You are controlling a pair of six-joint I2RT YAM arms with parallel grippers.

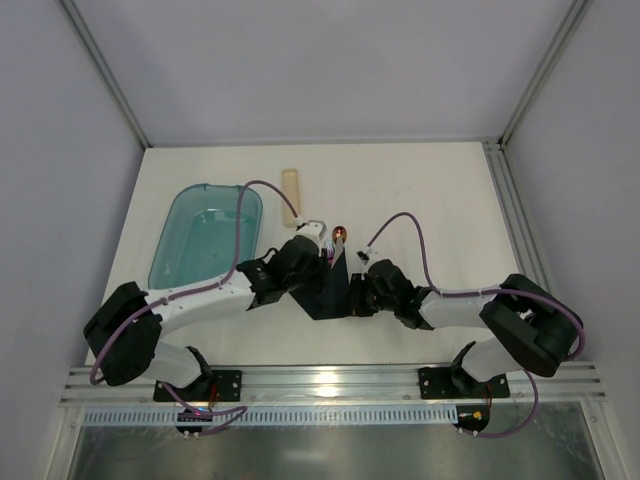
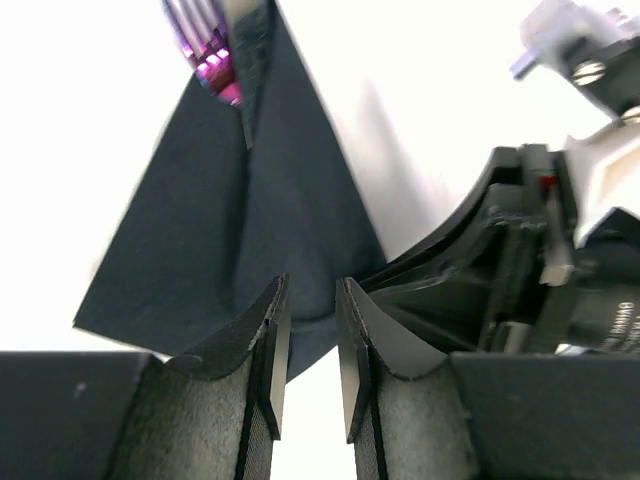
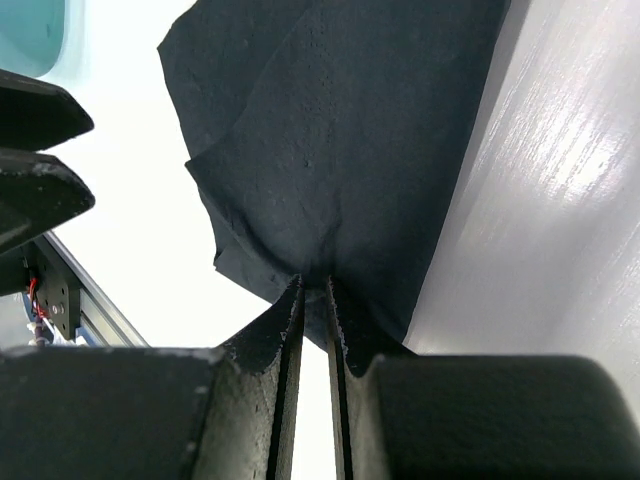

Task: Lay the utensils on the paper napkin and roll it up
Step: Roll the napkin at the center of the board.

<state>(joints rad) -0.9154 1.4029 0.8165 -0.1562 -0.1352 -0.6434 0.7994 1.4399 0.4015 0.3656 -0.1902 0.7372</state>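
No lettering, label, brand name, number or sign can be read in the overhead view or in either wrist view. The only hint of print is a few faint pale marks on a black housing (image 2: 612, 322) at the right edge of the left wrist view. They are too blurred to make out.
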